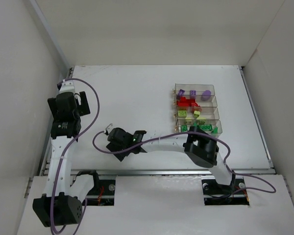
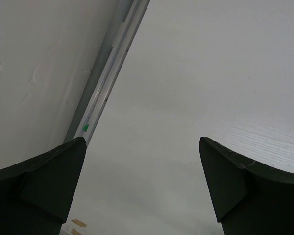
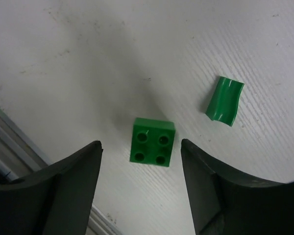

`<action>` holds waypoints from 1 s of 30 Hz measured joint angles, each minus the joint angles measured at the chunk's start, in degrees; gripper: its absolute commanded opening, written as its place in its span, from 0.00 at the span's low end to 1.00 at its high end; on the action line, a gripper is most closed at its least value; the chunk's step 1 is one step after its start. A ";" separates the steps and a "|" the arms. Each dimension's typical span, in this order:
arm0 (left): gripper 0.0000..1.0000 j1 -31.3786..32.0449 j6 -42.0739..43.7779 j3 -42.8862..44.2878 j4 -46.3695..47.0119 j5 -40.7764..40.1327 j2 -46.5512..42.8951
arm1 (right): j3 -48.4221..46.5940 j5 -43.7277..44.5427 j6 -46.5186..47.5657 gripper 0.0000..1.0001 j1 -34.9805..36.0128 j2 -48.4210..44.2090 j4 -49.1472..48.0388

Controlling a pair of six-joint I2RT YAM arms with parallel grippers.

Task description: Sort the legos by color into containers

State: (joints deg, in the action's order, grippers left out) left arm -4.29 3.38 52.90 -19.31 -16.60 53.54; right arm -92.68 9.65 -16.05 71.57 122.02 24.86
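1. White table (image 1: 137, 88): flat, lightly scuffed.
2. Bears joined clear containers (image 1: 213, 113) toward far right.
3. Bears green four-stud brick (image 3: 153, 142), studs up; curved green piece (image 3: 225, 100) lies near, not touching.

brick (image 3: 152, 142) seemingly between right tool (image 3: 140, 143) tips

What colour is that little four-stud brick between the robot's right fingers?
Bright green. The brick shows best in the right wrist view.
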 measured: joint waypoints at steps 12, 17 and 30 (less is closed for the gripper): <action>1.00 1.22 0.00 0.00 0.13 0.74 0.72 | -1.51 5.09 -2.19 0.00 0.02 2.32 2.10; 1.00 1.44 0.02 0.00 0.17 0.83 0.72 | -0.20 8.13 -5.40 0.00 -0.37 0.39 3.21; 1.00 1.68 0.17 -0.55 0.15 1.64 0.70 | 20.61 18.05 -21.03 0.00 -30.47 -32.39 11.56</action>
State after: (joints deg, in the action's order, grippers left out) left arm -2.61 3.55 52.36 -19.16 -14.96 54.24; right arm -72.07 27.70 -37.08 41.10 89.62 36.42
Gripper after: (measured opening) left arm 0.997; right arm 0.421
